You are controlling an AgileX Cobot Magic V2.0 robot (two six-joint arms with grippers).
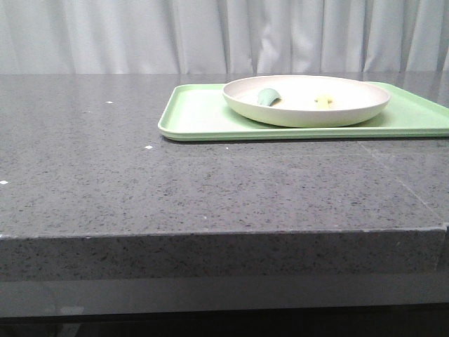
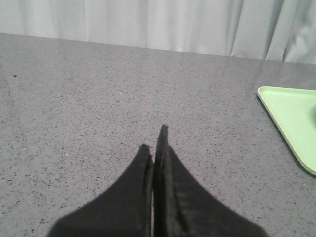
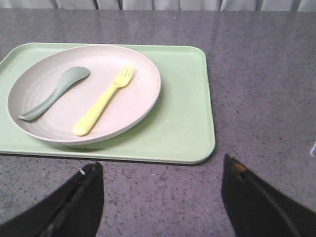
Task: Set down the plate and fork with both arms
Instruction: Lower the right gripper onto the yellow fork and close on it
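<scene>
The cream-white plate [image 1: 306, 100] [image 3: 84, 92] rests on a light green tray [image 1: 196, 112] [image 3: 182, 123] at the back right of the grey table. Inside the plate lies the pale yellow fork [image 3: 104, 100] [image 1: 322, 101], beside a small teal-green spoon-like piece [image 3: 54, 92] [image 1: 268, 97]. My right gripper [image 3: 160, 165] is open over bare table just short of the tray's near edge, nothing between its fingers. My left gripper [image 2: 154, 140] is shut on nothing, over bare table left of the tray's corner [image 2: 291, 118]. Neither arm shows in the front view.
The grey speckled table [image 1: 140, 182] has its front edge near the camera. White curtains [image 1: 210, 35] hang behind the table.
</scene>
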